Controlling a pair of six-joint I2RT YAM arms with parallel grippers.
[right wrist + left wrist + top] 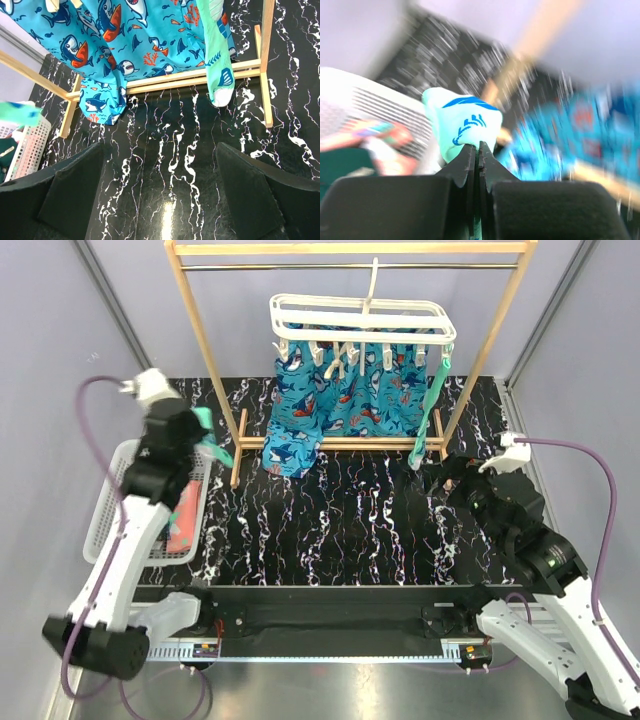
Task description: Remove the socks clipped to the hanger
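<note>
The white clip hanger [362,318] hangs by its hook from the wooden stand's rail. A bright blue shark-print cloth hangs from its pegs, and one mint-green sock [431,405] hangs at its right end. Both show in the right wrist view, the shark cloth [115,45] and the mint sock [218,60]. My left gripper [203,432] is over the basket's right side, shut on another mint-green sock [462,120] with blue marks. My right gripper [160,195] is open and empty above the table, in front of the stand's right foot [440,475].
A white mesh basket [105,502] stands at the left and holds a coral-pink sock [185,530] and something dark teal. The tall wooden stand [205,350] spans the back, with its base bars [200,80] low on the black marbled table [340,530].
</note>
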